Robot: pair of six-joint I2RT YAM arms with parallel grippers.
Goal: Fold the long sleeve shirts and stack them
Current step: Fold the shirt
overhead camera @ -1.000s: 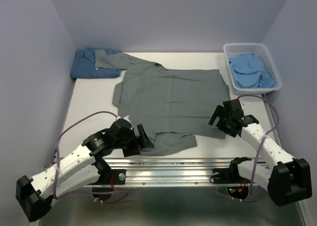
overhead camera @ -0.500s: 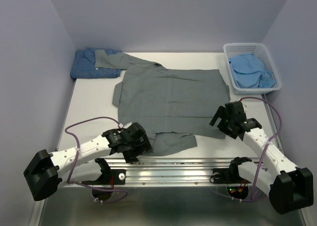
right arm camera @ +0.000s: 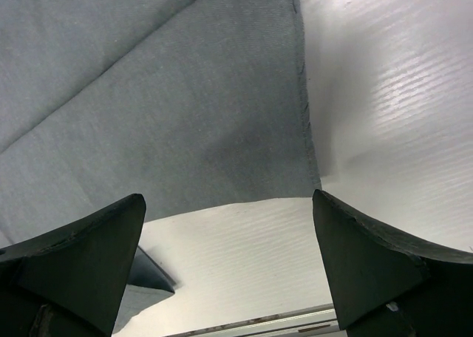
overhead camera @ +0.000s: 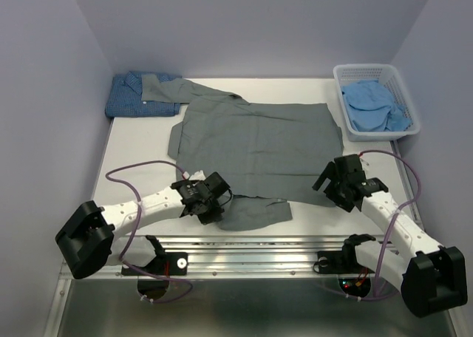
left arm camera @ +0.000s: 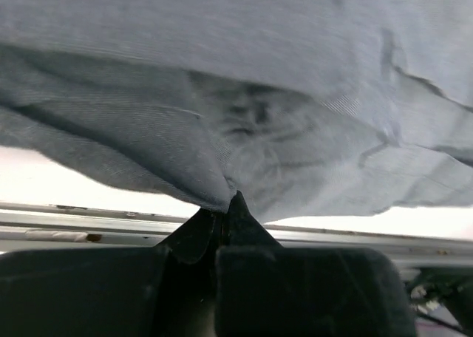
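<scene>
The plain grey long sleeve shirt (overhead camera: 255, 148) lies spread flat mid-table, a sleeve folded under its near edge. My left gripper (overhead camera: 222, 199) is low at that near-left edge. In the left wrist view it (left arm camera: 225, 204) is shut on a pinch of the grey shirt (left arm camera: 259, 78). My right gripper (overhead camera: 325, 178) hovers open over the shirt's near-right corner. In the right wrist view its fingers (right arm camera: 81, 256) stand wide apart with the grey shirt's corner (right arm camera: 185, 108) beyond them. A dark blue dotted shirt (overhead camera: 137, 97) lies folded at the back left. A pale blue shirt (overhead camera: 373, 104) is crumpled in the basket.
A white lattice basket (overhead camera: 410, 123) stands at the back right corner. The white table (overhead camera: 137, 160) is walled in by lilac panels on three sides. A metal rail (overhead camera: 251, 244) runs along the near edge, and purple cables loop by both arms.
My left arm swung low and right to the grey shirt's near edge, and its gripper went from open to shut on the cloth. My right gripper shifted slightly and stays open.
</scene>
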